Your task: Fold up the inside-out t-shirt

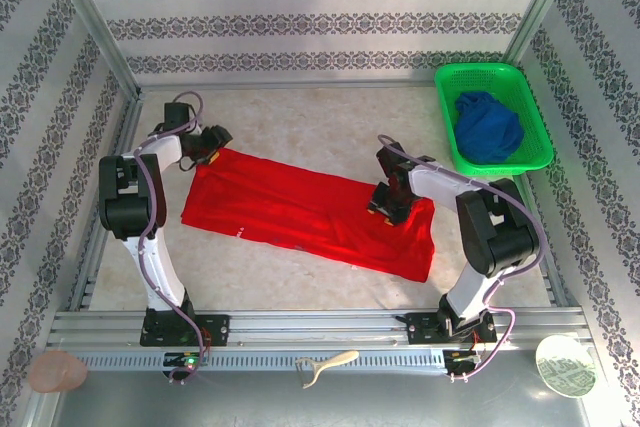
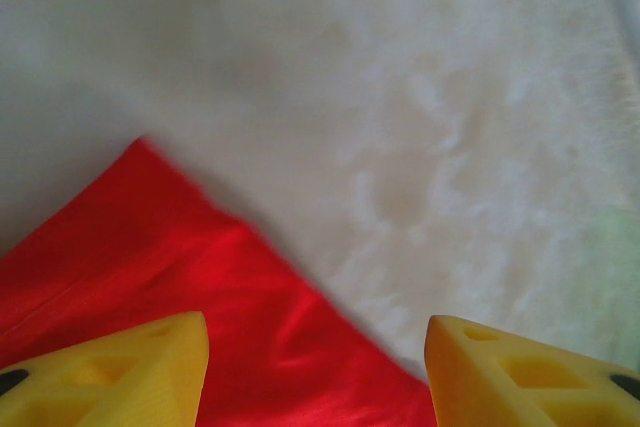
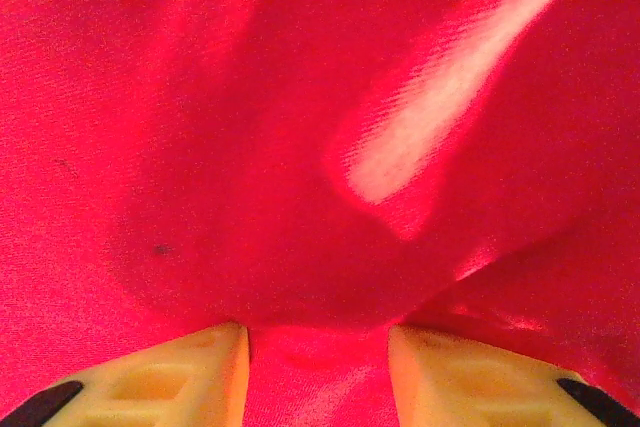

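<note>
Left gripper (image 2: pixel 315 335) parted over red t-shirt (image 1: pixel 290 209) corner at ten o'clock; right gripper (image 3: pixel 318 347) at three, grip unclear. Looked limp, light; best pinched at corners.

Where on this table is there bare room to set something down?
Bare table lies behind the red t-shirt, left of the green basket, and front-left between t-shirt and near rail. Crowded at right around the right hand.
</note>
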